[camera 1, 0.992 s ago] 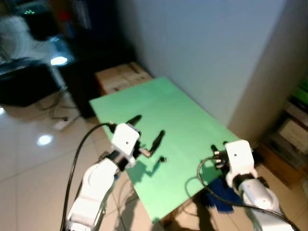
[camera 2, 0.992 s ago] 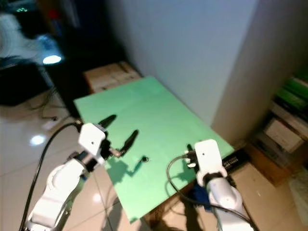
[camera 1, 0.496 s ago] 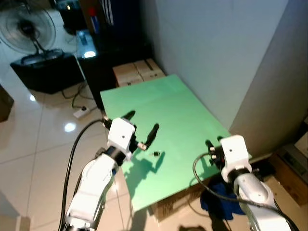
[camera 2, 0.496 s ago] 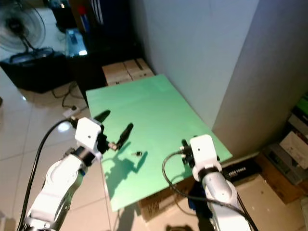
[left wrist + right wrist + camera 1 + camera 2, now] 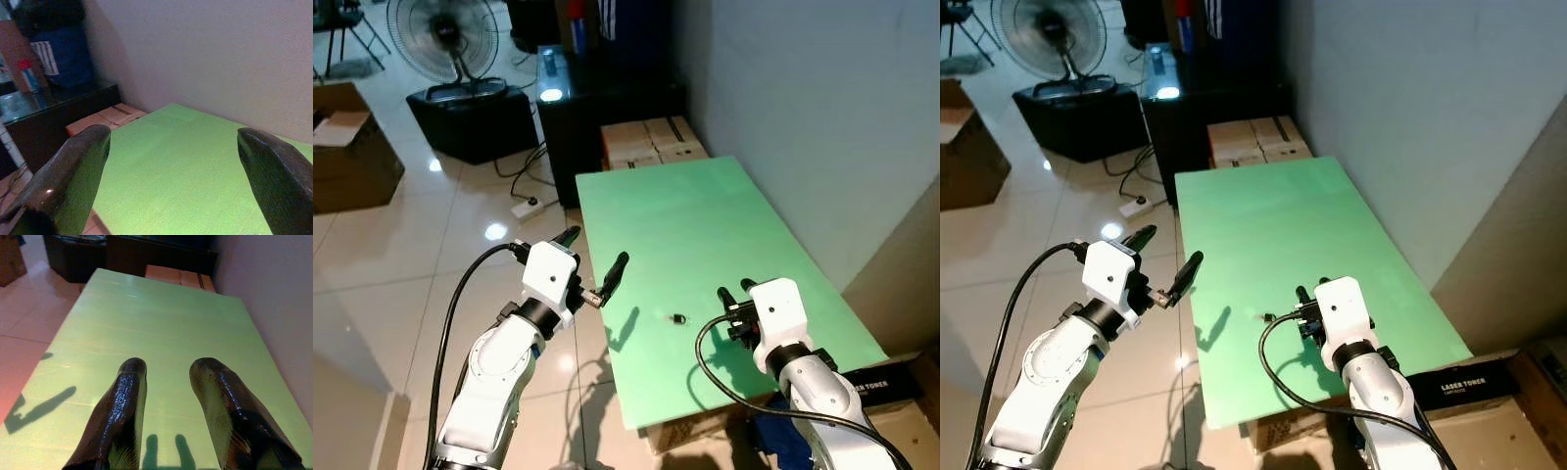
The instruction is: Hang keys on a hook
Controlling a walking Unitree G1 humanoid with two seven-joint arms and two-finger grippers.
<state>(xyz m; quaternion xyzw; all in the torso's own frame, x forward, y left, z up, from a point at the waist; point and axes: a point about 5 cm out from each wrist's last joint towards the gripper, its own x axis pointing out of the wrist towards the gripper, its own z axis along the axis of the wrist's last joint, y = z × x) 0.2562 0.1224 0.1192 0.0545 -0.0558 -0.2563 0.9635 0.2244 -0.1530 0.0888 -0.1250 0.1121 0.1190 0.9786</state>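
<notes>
Left eye view: small dark metal keys (image 5: 677, 317) lie on the flat green tabletop (image 5: 705, 215) — between the 2 grippers, touching neither. Left gripper (image 5: 590, 262) hovers at the table's left edge, its 2 black fingers spread wide, holding nothing. Right gripper (image 5: 735, 293) sits near the front edge — fingers slightly parted, nothing between them. Brown cardboard boxes (image 5: 651, 142) stand beyond the table's far end.

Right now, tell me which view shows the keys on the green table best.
The left eye view: the keys lie as a small dark speck on the green table, between both grippers. The right eye view shows them fainter, beside the right gripper. In the wrist views I cannot make them out.
</notes>
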